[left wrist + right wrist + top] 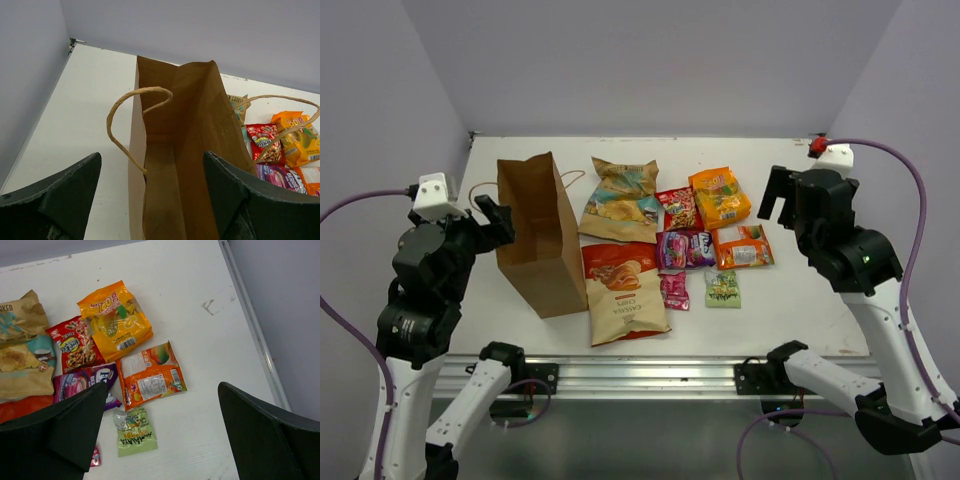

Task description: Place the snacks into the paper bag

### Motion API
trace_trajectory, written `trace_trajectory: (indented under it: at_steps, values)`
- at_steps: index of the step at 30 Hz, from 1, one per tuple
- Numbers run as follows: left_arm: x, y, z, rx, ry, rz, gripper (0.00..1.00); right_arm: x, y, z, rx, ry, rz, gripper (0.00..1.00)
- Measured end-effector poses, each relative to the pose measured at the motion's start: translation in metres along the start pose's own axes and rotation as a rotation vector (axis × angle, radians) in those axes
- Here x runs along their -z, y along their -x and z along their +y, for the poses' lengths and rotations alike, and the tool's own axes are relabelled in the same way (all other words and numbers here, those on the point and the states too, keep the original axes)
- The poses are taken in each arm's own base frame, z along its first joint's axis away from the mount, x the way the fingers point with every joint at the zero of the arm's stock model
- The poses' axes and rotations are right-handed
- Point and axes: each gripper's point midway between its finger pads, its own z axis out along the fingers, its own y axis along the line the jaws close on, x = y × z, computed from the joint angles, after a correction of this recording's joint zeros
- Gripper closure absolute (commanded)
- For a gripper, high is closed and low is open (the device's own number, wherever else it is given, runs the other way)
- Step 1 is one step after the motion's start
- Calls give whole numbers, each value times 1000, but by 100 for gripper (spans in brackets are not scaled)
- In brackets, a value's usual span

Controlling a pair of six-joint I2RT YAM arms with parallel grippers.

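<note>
Just ahead of your left claw (151, 165), spread wide and empty, stands the paper bag (200, 115); below your right claw (162, 390), likewise spread, lie the snacks (114, 322).

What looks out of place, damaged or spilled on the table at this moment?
Nothing serious stands out. The snack packets lie flat beside the paper bag, and none looks torn or spilled. The only odd detail is a small dark scuff on the table near its right edge.

Eight snack packets (620, 200), one paper bag (535, 240)
</note>
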Motion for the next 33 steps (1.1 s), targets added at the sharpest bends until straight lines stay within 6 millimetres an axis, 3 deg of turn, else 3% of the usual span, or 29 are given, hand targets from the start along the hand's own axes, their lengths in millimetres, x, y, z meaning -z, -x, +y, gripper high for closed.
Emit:
trace_trajectory:
  at_steps: [9,13,17,18,23,29,33]
  values:
    - [-17,-40,-1,13,13,138,30,5,-5,-1,-13,20,2,4]
    - [-18,-50,1,13,23,173,48,6,-5,-1,-15,27,0,7]
    - [-18,-51,1,22,26,179,66,4,-15,9,-6,79,31,25]
    - [-18,-52,1,25,27,181,76,2,-22,15,-1,106,52,26]
    - [-20,-54,1,28,32,188,99,-8,-75,59,20,320,197,25]
    - [-24,-57,0,28,27,186,100,-13,-163,109,-18,549,414,26]
    - [-25,-58,-1,29,21,183,100,5,-199,138,-16,668,491,28]
